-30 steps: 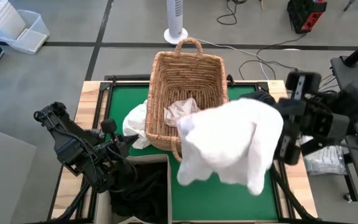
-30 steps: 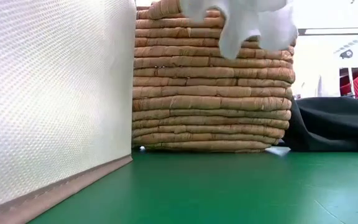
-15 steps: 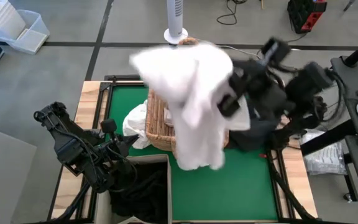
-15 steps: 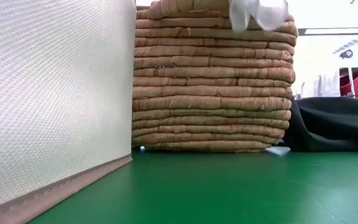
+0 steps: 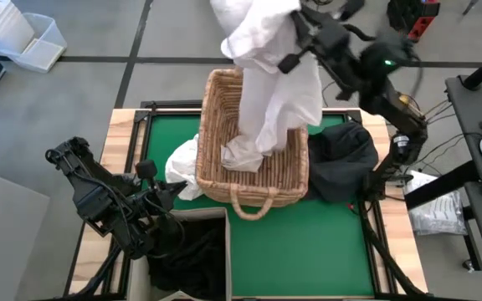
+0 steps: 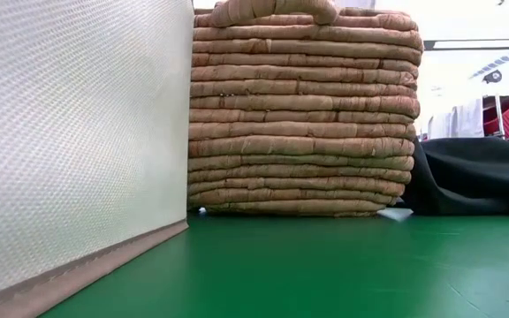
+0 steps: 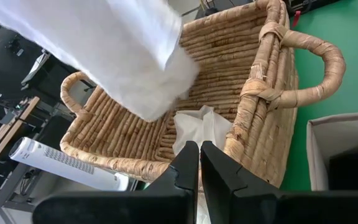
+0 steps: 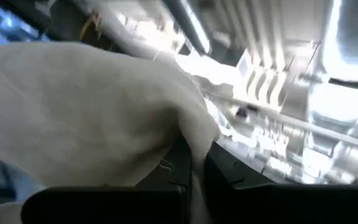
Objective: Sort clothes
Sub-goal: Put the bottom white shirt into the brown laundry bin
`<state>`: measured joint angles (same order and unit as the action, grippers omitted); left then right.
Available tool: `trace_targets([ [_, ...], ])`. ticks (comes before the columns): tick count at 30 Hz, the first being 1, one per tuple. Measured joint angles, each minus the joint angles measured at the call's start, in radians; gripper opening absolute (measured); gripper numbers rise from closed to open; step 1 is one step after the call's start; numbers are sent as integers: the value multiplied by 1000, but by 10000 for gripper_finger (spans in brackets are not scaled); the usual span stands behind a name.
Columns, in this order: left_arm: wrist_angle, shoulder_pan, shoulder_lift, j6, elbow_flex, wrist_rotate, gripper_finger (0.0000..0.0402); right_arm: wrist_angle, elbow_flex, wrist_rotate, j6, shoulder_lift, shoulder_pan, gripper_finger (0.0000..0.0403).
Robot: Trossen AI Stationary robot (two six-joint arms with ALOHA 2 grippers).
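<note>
High view | right claw (image 5: 295,38) pinching soft white garment (image 5: 266,75) | woven wicker basket (image 5: 253,134)

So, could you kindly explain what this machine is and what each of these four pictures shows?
It is a robot with two dark arms at a green table. One camera looks straight down, one sits at table height, and one rides on each wrist. The right hand, shut, holds a large white garment up above the wicker basket, which has another pale cloth inside. The left hand, shut and empty, waits at the near left, above a beige bin holding dark clothes. A white cloth lies left of the basket, and a dark garment to its right.
</note>
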<state>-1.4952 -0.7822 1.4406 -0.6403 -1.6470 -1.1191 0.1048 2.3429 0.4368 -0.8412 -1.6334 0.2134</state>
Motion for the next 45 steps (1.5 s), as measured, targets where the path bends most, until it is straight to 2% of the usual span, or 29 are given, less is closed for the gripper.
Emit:
trace_targets([
  [8, 0, 0, 0, -6, 0, 1, 0, 149, -1, -61, 180, -67, 147, 12],
  [14, 0, 0, 0, -13, 0, 2, 0, 236, -1, -173, 347, -109, 224, 12],
  [22, 0, 0, 0, -28, 0, 9, 0, 304, -1, -380, 559, -140, 294, 12],
  [30, 0, 0, 0, -44, 0, 11, 0, 360, -1, -702, 739, -153, 345, 12],
  [33, 0, 0, 0, -50, 0, 11, 0, 428, -1, -815, 754, -153, 364, 12],
  [36, 0, 0, 0, -50, 0, 11, 0, 521, -1, -877, 751, -154, 379, 12],
  [45, 0, 0, 0, -50, 0, 11, 0, 858, -1, -895, 658, -157, 389, 12],
])
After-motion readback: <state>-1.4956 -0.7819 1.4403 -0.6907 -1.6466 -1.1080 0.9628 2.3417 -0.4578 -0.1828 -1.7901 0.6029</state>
